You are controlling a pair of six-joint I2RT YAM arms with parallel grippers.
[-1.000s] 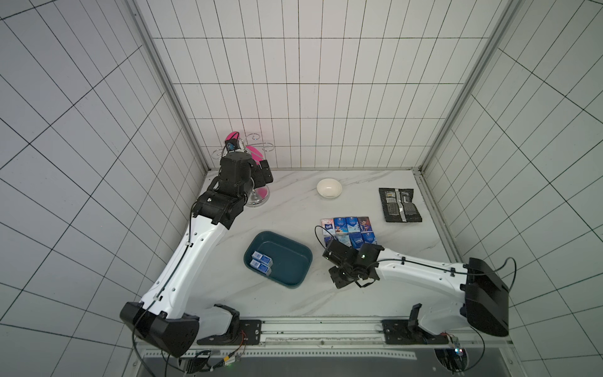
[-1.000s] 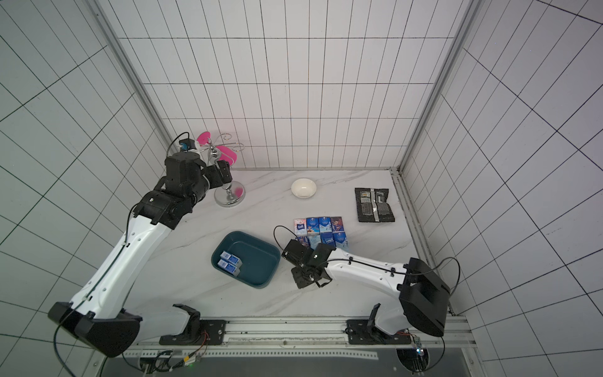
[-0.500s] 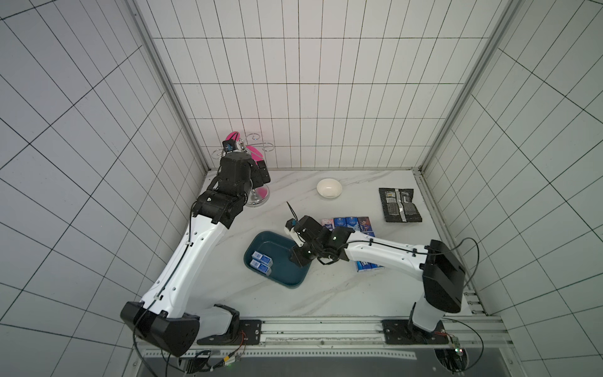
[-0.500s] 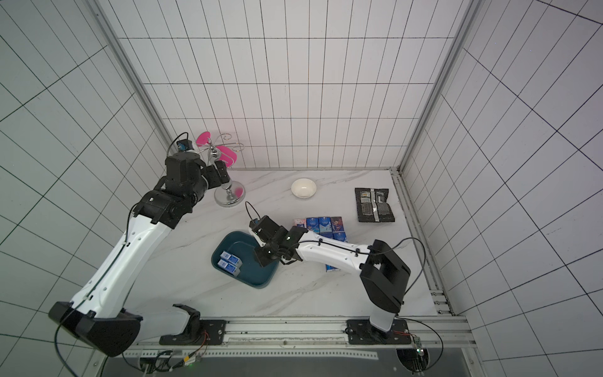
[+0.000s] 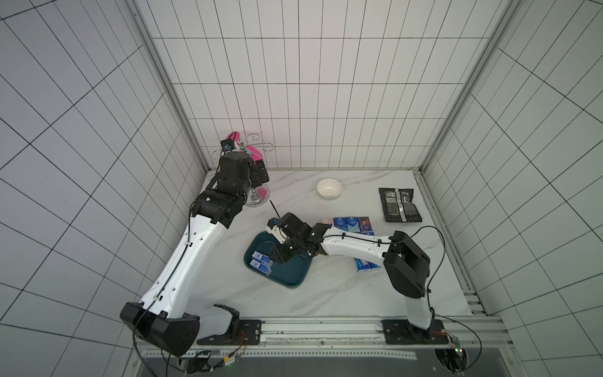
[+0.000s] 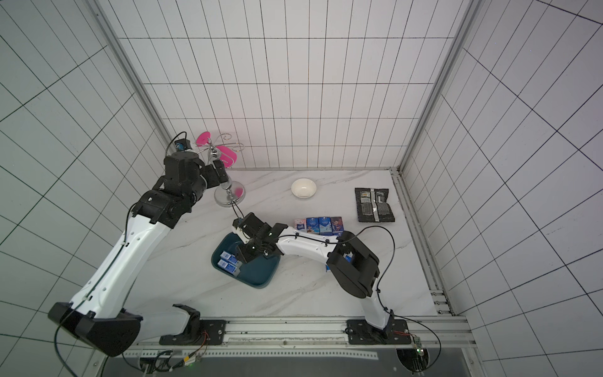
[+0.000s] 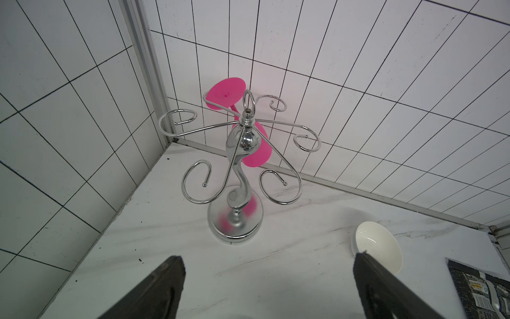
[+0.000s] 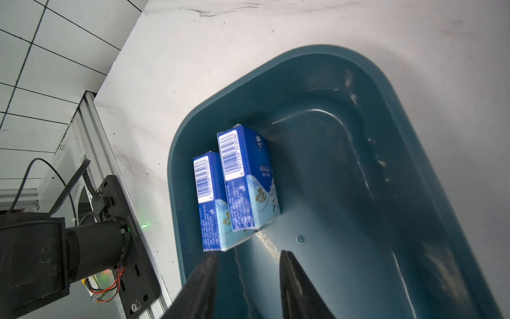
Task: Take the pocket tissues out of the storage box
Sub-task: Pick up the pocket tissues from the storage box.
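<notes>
Overhead view of a white marble table in a white-tiled booth, with two robot arms mounted on a rail along the near edge.

Closest to the rail, left of the middle, sits the storage box — a shallow dark teal tray with rounded corners. Two blue pocket tissues with white barcode labels lie side by side at its left end.

The right gripper reaches down into the box just beside them. Its jaws are parted with nothing between them. One fingertip is close to the end of the nearer pack, but whether it touches cannot be told.

Farther back and to the right, a row of packs stands on the table outside the box. One more blue pack peeks out from under the right arm.

Beyond these lie a small white bowl and, near the right wall, a flat black foil packet.

In the far left corner stands a chrome wire rack with a pink glass hanging from it upside down. The left gripper hovers beside the rack, well away from the box — jaws spread wide, holding nothing.
</notes>
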